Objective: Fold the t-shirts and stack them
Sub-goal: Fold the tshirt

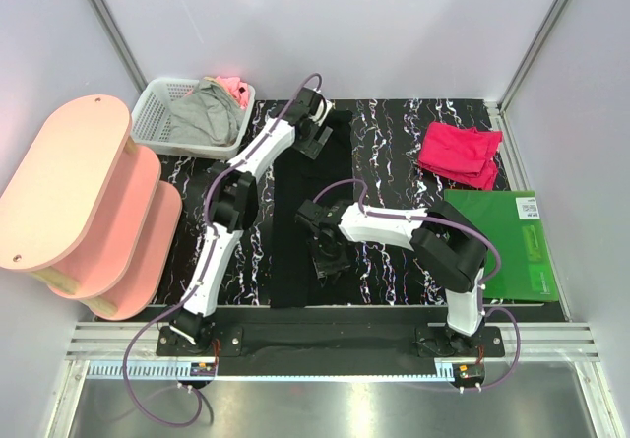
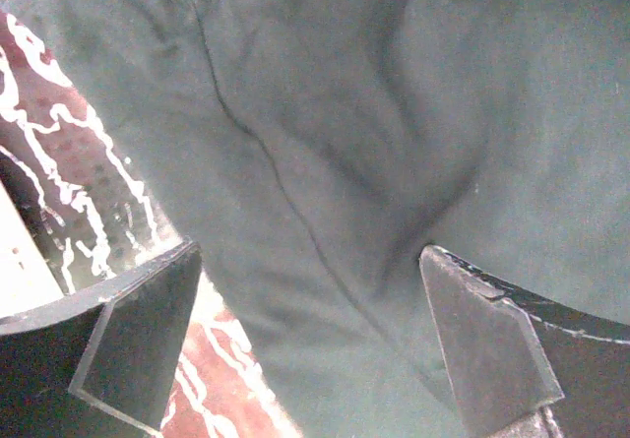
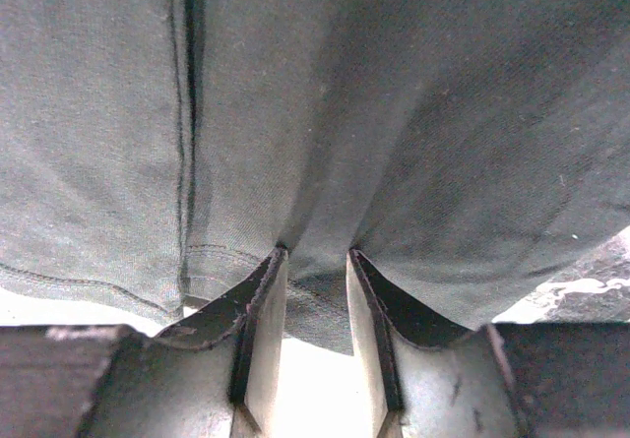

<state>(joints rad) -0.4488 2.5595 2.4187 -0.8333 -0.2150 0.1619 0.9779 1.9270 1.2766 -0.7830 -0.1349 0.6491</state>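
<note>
The black t-shirt (image 1: 307,212) lies as a long narrow strip down the middle of the marbled table; its print does not show. My left gripper (image 1: 317,139) is at the strip's far end. In the left wrist view it (image 2: 313,344) is open, fingers (image 2: 492,359) wide apart and moving just above the dark cloth (image 2: 325,143). My right gripper (image 1: 327,257) is near the strip's near end. In the right wrist view it (image 3: 315,261) is opening on a fold of the black cloth (image 3: 394,113) by its hem. The crimson-pink t-shirt (image 1: 460,153) lies folded at the back right.
A white lattice basket (image 1: 157,98) with grey and pink cloth stands at the back left. A pink tiered shelf (image 1: 84,202) fills the left side. A flat green board (image 1: 507,246) lies on the right, in front of the pink shirt.
</note>
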